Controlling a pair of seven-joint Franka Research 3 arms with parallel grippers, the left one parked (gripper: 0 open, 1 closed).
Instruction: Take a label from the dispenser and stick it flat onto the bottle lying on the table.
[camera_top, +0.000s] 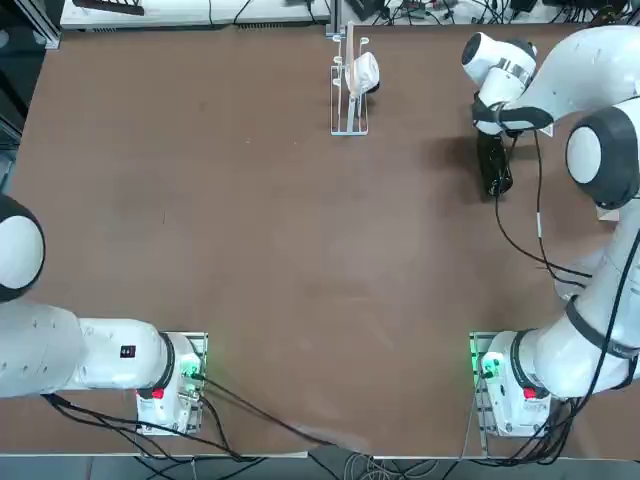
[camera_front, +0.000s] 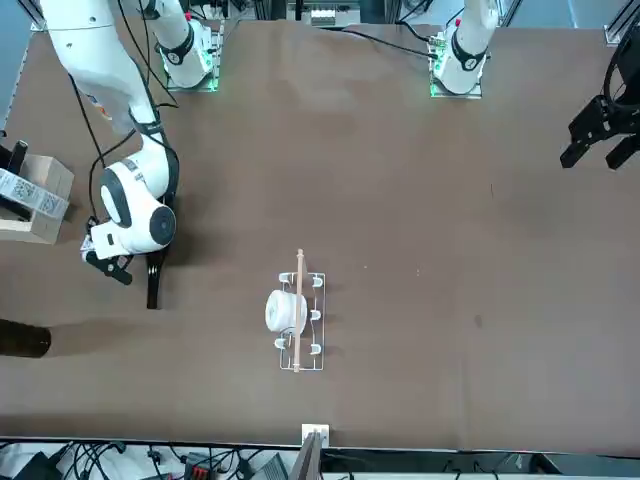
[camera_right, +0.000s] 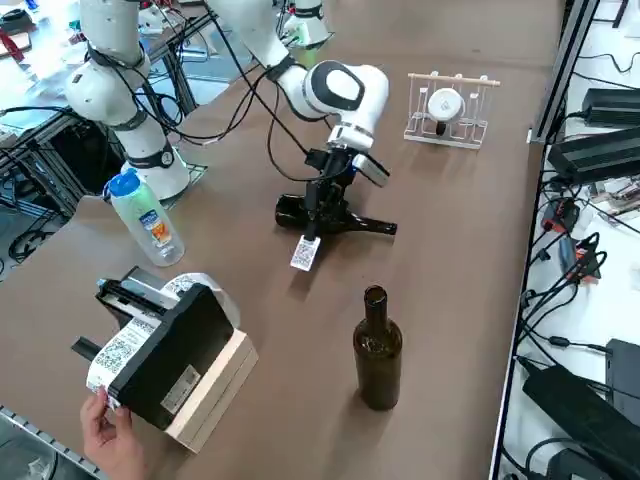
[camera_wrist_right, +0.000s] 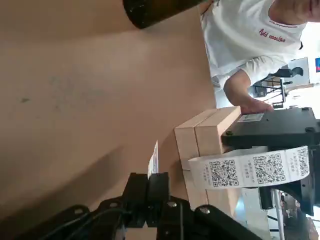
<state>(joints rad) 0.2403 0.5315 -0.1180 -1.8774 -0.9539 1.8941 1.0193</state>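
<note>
Right side view showed you the right hand (camera_right: 312, 232) clamped on the label (camera_right: 304, 253), which hung just above the lying bottle (camera_right: 335, 219). That bottle's long axis ran toward the surface's right edge, the dispenser (camera_right: 165, 345) nearer the camera.

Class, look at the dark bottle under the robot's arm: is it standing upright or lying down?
Lying down. The bottle rests lengthwise on the table, neck level.
</note>
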